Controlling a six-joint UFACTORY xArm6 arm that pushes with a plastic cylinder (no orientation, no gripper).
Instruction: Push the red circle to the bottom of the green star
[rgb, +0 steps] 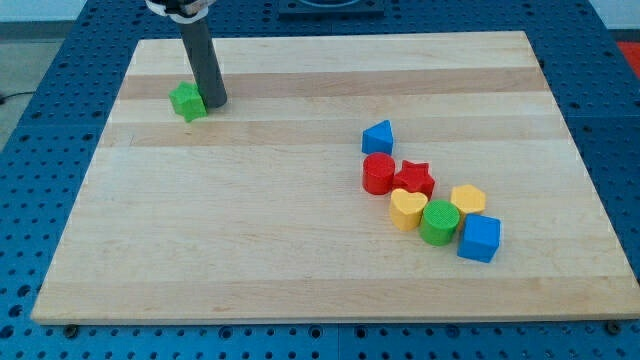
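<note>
The red circle (378, 173) sits right of the board's middle, touching the red star (414, 179) on its right. The green star (187, 101) lies near the view's top left of the board. My tip (214, 103) rests on the board just right of the green star, touching or nearly touching it, far from the red circle.
A blue triangle (378, 136) lies just above the red circle. A yellow heart (407, 209), a green circle (439, 221), a yellow hexagon (467, 199) and a blue cube (480, 238) cluster below and right of it. The wooden board (250, 250) lies on a blue perforated table.
</note>
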